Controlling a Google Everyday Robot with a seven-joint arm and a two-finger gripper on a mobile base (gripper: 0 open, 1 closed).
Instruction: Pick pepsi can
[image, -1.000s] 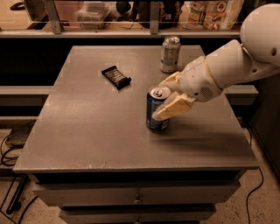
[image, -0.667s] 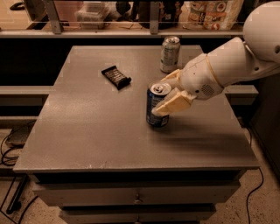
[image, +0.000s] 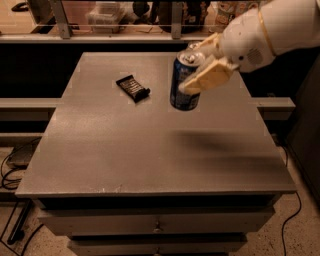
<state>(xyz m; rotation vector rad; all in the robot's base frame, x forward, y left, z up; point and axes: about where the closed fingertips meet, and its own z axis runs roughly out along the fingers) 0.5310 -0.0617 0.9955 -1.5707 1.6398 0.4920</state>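
The pepsi can (image: 183, 84), dark blue with a silver top and pale print, hangs in the air above the grey table (image: 125, 150), right of centre. My gripper (image: 202, 67) reaches in from the upper right on a white arm. Its tan fingers (image: 210, 77) are shut around the can's upper half, one in front and one behind. The can casts a shadow on the table below it and to the right. The silver-white can is hidden behind my gripper and arm.
A dark snack bar (image: 133, 87) lies flat on the table, left of the can. A shelf with a rail and clutter (image: 150, 20) runs along the back. Drawers (image: 155, 222) sit under the table's front edge. Cables lie on the floor at left.
The can stood on the table with my gripper around it. Now it is lifted clear of the surface, and the silver-white can behind is covered by my arm.
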